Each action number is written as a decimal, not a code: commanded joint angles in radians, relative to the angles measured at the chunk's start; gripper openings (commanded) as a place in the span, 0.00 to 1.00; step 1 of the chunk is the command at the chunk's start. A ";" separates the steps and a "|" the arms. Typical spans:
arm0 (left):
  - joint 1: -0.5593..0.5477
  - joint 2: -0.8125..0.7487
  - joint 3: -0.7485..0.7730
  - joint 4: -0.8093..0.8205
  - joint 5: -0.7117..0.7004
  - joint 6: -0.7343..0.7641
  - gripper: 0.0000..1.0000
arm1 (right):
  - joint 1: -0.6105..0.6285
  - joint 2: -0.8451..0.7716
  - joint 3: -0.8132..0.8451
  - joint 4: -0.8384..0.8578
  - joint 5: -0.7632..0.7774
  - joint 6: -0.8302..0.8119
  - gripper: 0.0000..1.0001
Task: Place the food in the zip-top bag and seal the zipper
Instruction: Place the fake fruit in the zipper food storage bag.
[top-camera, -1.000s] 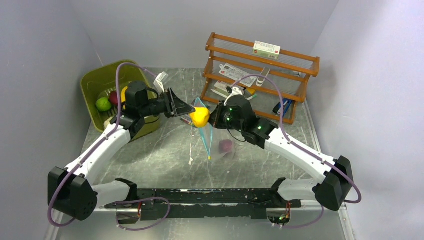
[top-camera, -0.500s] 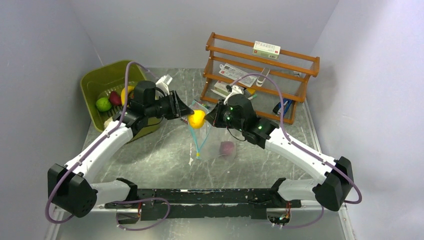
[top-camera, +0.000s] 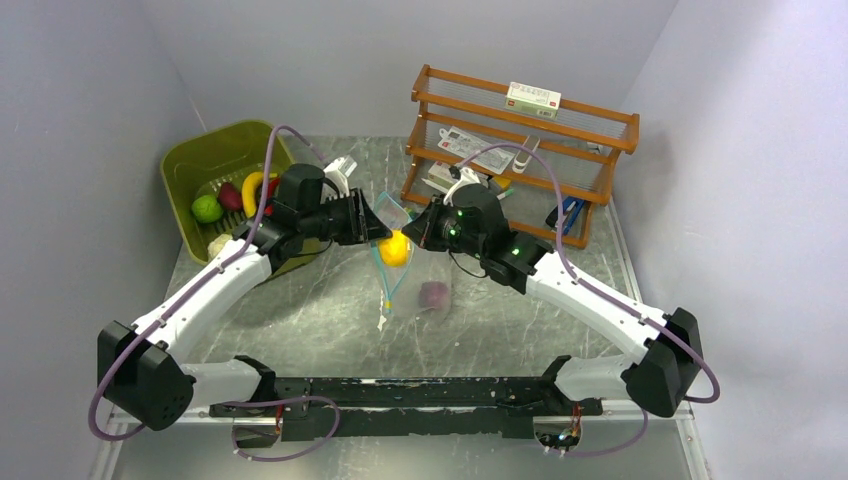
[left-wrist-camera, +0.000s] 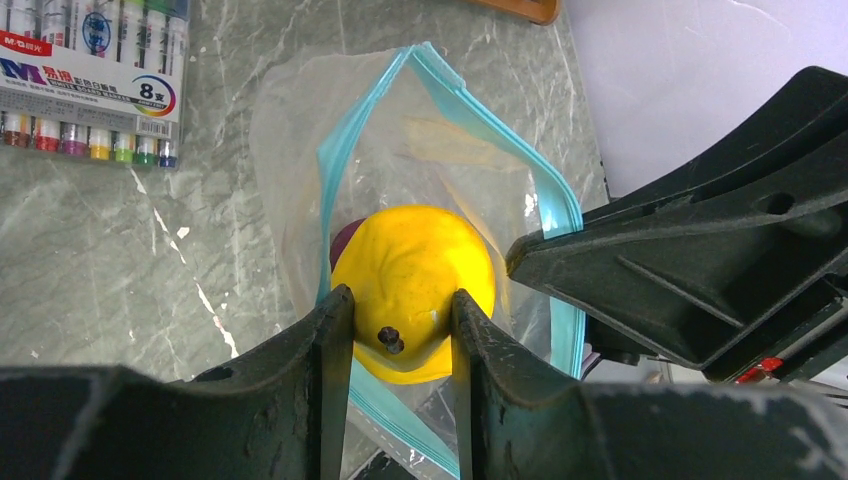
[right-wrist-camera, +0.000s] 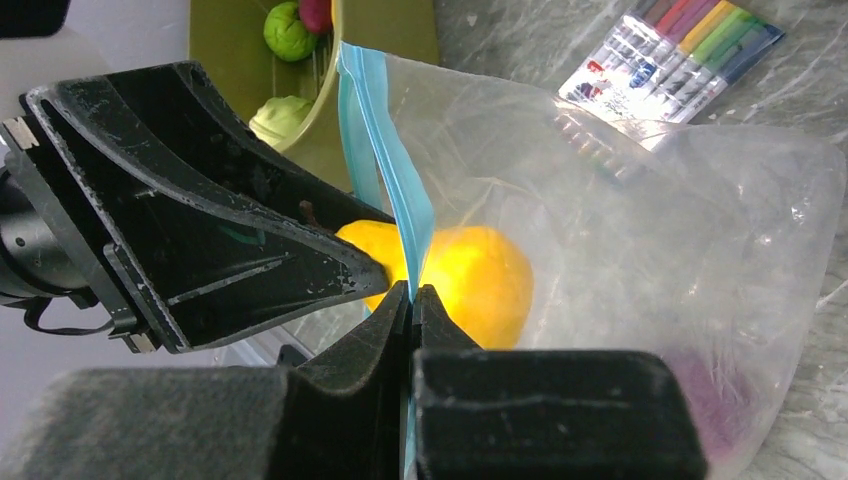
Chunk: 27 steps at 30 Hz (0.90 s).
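My left gripper (left-wrist-camera: 400, 295) is shut on an orange-yellow round piece of food (left-wrist-camera: 415, 270), which sits partway inside the open mouth of the zip-top bag (right-wrist-camera: 650, 230). The teal zipper (left-wrist-camera: 350, 150) gapes around the fruit. My right gripper (right-wrist-camera: 411, 290) is shut on the zipper (right-wrist-camera: 385, 160) rim and holds the bag up off the table. A purple-red piece (top-camera: 433, 294) lies at the bag's bottom. In the top view both grippers meet at the fruit (top-camera: 395, 248) in mid-table.
The olive-green tub (top-camera: 215, 160) at the back left holds a green piece (top-camera: 207, 208), a red one and a banana (top-camera: 250, 185). A pack of markers (left-wrist-camera: 90, 80) lies behind the bag. The wooden rack (top-camera: 520, 130) stands at the back right.
My left gripper has carried the yellow fruit down into the bag's mouth. The right gripper and the bag have shifted left, and the purple piece has slid with them.
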 joint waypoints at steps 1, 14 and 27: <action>-0.010 -0.004 0.040 -0.020 -0.004 0.023 0.26 | 0.004 -0.013 0.009 0.026 0.004 0.015 0.00; -0.011 -0.019 0.037 0.009 0.061 0.015 0.58 | 0.004 -0.034 -0.020 0.024 0.031 0.005 0.00; -0.011 -0.088 0.102 -0.056 -0.012 0.099 0.86 | 0.003 -0.081 -0.018 -0.040 0.071 -0.065 0.00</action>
